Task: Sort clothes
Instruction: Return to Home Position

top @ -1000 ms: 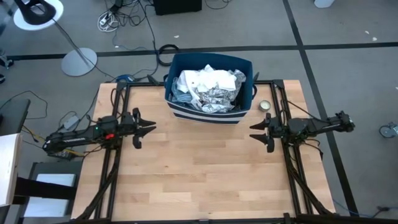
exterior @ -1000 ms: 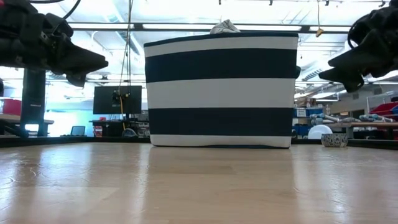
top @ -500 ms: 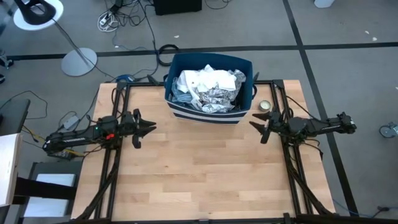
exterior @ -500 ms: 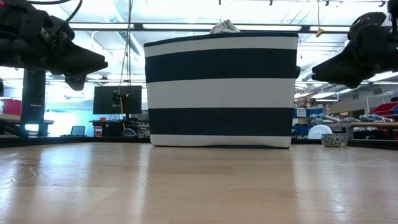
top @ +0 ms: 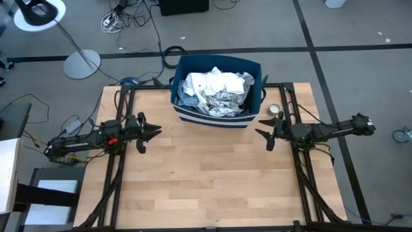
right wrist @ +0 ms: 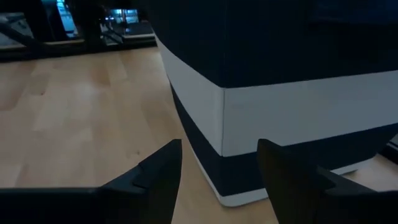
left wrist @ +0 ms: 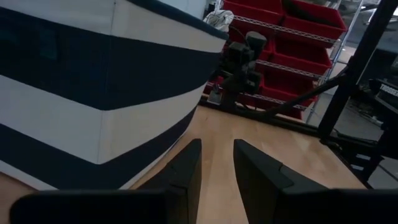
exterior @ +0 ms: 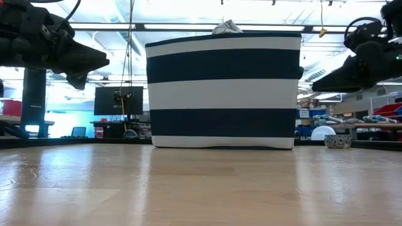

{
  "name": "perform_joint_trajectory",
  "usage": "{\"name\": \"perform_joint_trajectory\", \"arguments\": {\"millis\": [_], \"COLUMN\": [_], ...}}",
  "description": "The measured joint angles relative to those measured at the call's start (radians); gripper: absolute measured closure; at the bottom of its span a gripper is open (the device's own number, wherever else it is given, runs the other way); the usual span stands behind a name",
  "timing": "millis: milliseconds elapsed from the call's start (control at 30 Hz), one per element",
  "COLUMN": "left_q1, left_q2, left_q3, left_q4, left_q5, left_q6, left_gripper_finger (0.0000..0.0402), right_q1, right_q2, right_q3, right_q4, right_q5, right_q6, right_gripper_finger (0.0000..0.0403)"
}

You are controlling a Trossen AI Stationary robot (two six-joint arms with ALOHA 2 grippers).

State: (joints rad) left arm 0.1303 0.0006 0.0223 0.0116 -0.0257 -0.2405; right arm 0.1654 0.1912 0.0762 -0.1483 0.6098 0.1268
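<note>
Wood planks made up the table (top: 206,187), bare across its near half. At its far edge stood the bin (top: 212,120), dark blue with white stripes, and the clothes (top: 215,91) lay heaped inside it: white pieces, a black-and-white patterned one and a bit of light blue stripe. In the low view a white scrap (exterior: 226,27) poked just above the rim.

The left claw (top: 158,132) hung over the table's left side, pointing toward the middle, well apart from the bin. Its wrist view showed the fingers (left wrist: 186,171) parted by only a narrow gap, released, with nothing between them and nothing touching them.

The right claw (top: 259,133) hung over the right side, facing the left one, near the bin's front right corner but clear of it. Its fingers (right wrist: 158,171) were spread wider, also released and empty; the bin's corner filled the view just ahead of them.

A small dish (top: 274,109) sat on the table just beside the bin's right wall, behind the right claw. Beyond the table, a round lamp base (top: 82,64) and loose cables (top: 125,19) lay on the grey floor.
</note>
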Motion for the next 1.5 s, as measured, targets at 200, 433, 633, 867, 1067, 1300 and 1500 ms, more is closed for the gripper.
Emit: {"name": "perform_joint_trajectory", "arguments": {"millis": [200,433,633,867,1067,1300,1500], "left_q1": [0.0,0.0,0.0,0.0,0.0,0.0,0.0], "left_q2": [0.0,0.0,0.0,0.0,0.0,0.0,0.0], "left_q3": [0.0,0.0,0.0,0.0,0.0,0.0,0.0], "left_q4": [0.001,0.001,0.001,0.002,0.002,0.002,0.002], "left_q5": [-0.002,-0.002,-0.002,-0.002,-0.001,-0.001,-0.001], "left_q6": [0.0,0.0,0.0,0.0,0.0,0.0,0.0], "left_gripper_finger": [0.0303,0.0303,0.0303,0.0303,0.0303,0.0303,0.0303], "right_q1": [0.0,0.0,0.0,0.0,0.0,0.0,0.0], "right_q2": [0.007,0.007,0.007,0.007,0.007,0.007,0.007], "right_q3": [-0.001,0.0,0.002,0.003,0.004,0.004,0.004], "right_q4": [0.035,0.039,0.041,0.042,0.042,0.042,0.042], "right_q5": [-0.002,-0.002,-0.002,-0.001,-0.001,-0.001,-0.001], "right_q6": [0.0,0.0,0.0,0.0,0.001,0.001,0.001], "right_gripper_finger": [0.0193,0.0193,0.0193,0.0192,0.0192,0.0192,0.0192]}}
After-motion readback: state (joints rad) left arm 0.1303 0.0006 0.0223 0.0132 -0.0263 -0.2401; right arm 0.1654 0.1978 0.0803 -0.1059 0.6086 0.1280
